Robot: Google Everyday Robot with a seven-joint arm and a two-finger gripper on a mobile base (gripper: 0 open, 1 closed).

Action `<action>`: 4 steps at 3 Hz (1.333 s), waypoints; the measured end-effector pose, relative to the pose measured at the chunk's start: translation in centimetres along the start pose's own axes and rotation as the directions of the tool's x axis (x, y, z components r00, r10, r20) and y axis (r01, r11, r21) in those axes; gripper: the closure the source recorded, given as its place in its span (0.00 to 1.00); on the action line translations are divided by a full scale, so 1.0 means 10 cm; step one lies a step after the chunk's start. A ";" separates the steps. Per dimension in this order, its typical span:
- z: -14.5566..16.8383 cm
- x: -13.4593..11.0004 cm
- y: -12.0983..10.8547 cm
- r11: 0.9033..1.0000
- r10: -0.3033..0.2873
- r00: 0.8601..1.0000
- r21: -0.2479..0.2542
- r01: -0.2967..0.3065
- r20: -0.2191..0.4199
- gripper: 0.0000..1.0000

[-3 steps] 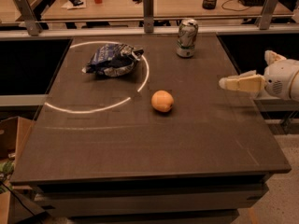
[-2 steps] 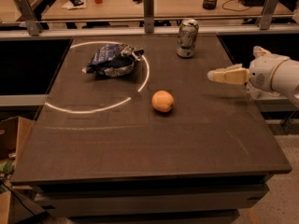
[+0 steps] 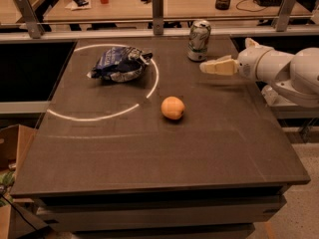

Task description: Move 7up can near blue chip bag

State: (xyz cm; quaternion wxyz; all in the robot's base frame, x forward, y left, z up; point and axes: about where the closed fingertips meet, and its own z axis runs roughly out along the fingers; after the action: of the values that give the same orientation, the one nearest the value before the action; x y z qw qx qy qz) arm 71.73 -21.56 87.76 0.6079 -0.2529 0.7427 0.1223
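Note:
The 7up can (image 3: 199, 40) stands upright near the table's far edge, right of centre. The blue chip bag (image 3: 119, 64) lies crumpled at the far left, inside a white ring drawn on the table. My gripper (image 3: 205, 67) reaches in from the right above the table, its tip just below and slightly right of the can, apart from it and holding nothing.
An orange fruit (image 3: 172, 107) sits mid-table, in front of the can. The dark table (image 3: 164, 153) has a metal rail with posts (image 3: 158, 5) along its far edge. A cardboard box (image 3: 12, 148) stands on the floor at the left. A wooden desk with clutter lies beyond.
My gripper has moved left and toward the far edge, from the table's right side to just beside the can. The can, bag and orange have not moved.

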 end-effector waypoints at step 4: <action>0.81 -0.25 0.13 0.999 0.042 0.996 0.003 -0.043 0.074 0.00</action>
State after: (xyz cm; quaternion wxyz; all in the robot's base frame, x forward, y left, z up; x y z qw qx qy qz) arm 78.21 -15.97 88.16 0.6328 -0.2310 0.7251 0.1427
